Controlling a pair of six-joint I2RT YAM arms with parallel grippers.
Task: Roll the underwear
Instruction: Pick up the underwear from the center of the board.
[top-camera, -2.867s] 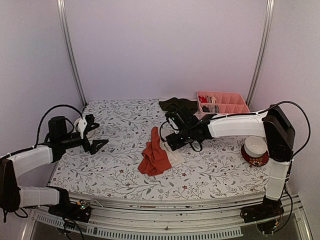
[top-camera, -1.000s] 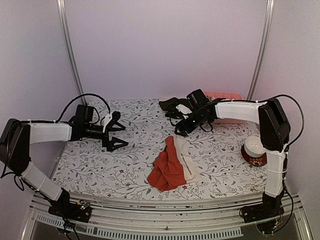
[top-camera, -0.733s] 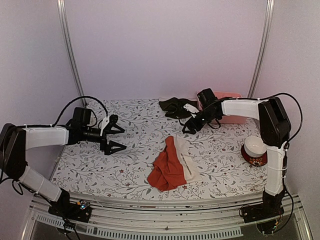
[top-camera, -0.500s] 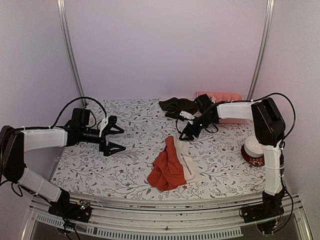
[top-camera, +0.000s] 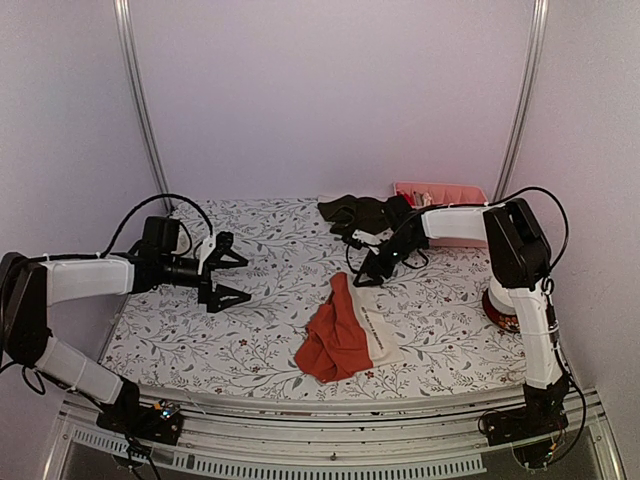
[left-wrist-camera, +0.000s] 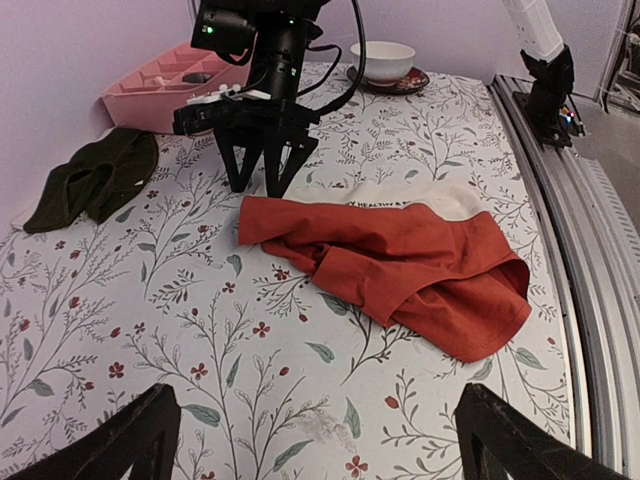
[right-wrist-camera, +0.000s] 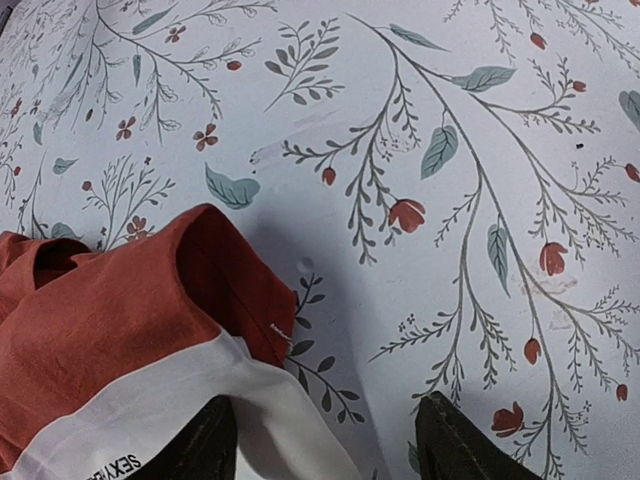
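In the right wrist view the rust-red garment (right-wrist-camera: 110, 320) ran off the left edge and the whitish garment (right-wrist-camera: 280, 430) off the bottom, its waistband print cut short; only 2 finger stubs of the right gripper (right-wrist-camera: 325, 450) showed. From the left wrist, the contents of the pink tray (left-wrist-camera: 130, 100) were too small to tell. From above, the right arm (top-camera: 522, 280) hid part of the bowl (top-camera: 500, 305).

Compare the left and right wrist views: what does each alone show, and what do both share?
Left wrist only: the dark olive cloth garment, the pink plastic divided tray, the white bowl on a red saucer. Right wrist only: a close look at the folded corner of the rust-red cloth garment. Both: that garment, the flower-printed table cover, the open right tool.
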